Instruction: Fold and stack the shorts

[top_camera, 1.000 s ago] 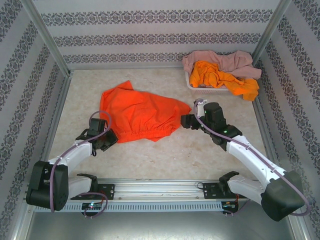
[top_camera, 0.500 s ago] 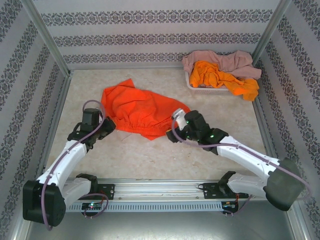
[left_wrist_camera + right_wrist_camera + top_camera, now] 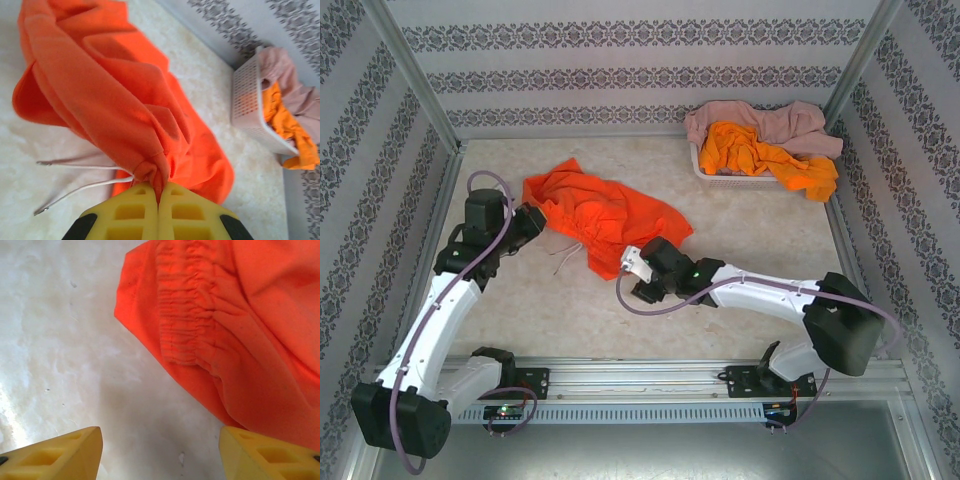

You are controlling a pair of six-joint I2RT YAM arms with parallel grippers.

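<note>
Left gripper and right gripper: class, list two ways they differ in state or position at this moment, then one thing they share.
The left gripper is shut, pinching the orange shorts; the right gripper is open and holds nothing. The left gripper is at the shorts' left side in the top view; the right gripper is over bare table by their gathered waist. Both have yellow fingers.

Spread wide along the lower edge: right end effector point(image 3: 160, 440), yellow fingers point(image 3: 60, 455) in both corners, pale marbled bench point(image 3: 65, 340) between them. Lying at upper right: orange shorts point(image 3: 250, 325), gathered elastic waistband toward centre, smoother cloth beyond it.
</note>
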